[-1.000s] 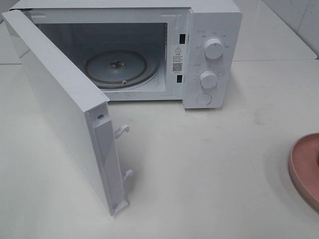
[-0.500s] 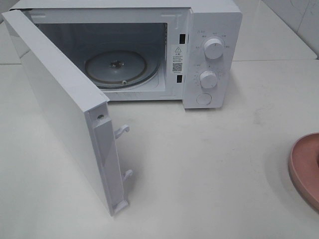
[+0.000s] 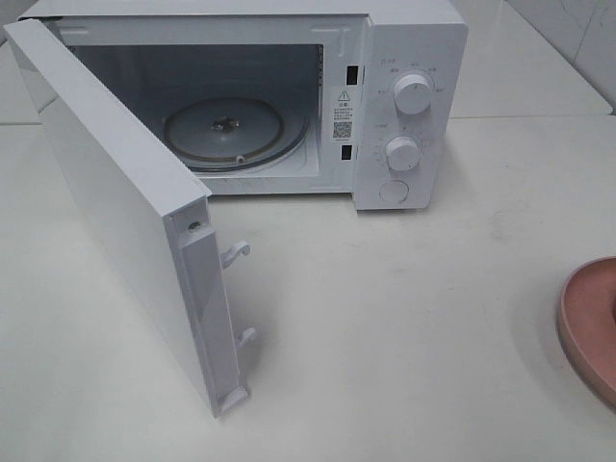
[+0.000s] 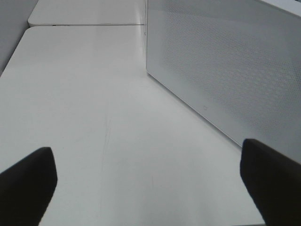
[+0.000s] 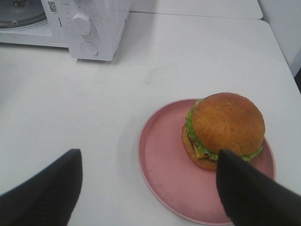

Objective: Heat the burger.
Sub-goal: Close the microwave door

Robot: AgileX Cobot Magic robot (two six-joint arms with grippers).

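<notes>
From the high camera, the white microwave stands at the table's far edge, its door swung wide open and the glass turntable bare. A pink plate shows at the right edge.

My left wrist camera looks along the table beside the door's perforated face; my left claw is spread wide, holding nothing.

My right wrist camera shows the burger on the pink plate, near the table's right edge. My right claw hangs above, parted, empty.
</notes>
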